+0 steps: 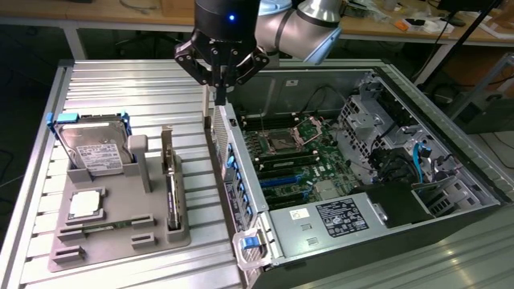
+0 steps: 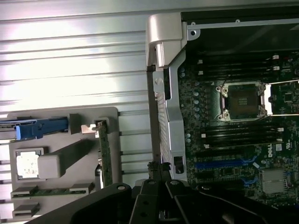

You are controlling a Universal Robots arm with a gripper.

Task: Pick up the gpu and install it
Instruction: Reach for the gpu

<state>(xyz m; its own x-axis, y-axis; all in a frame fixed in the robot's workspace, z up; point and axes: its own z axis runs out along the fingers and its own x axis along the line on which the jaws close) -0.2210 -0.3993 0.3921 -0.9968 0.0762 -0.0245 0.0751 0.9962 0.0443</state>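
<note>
gpu (image 1: 170, 180) upright in holder (image 1: 120, 238); end effector (image 1: 219, 99) closed above case (image 1: 281, 84)

Slatted metal table (image 1: 120, 84), grey tray (image 1: 108, 241), computer case (image 1: 401, 238)

Silver arm (image 1: 312, 27), black tool (image 1: 220, 90) (blue light (image 1: 233, 17)).

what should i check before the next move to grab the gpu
1. gpu standing upright in its grey holder: ok
2. end effector empty: ok
3. end effector open for a grasp: not ok, it is shut
4. end effector above the gpu: not ok, it hangs over the case wall
5. blue slots on the board free: ok, they look bare
</note>
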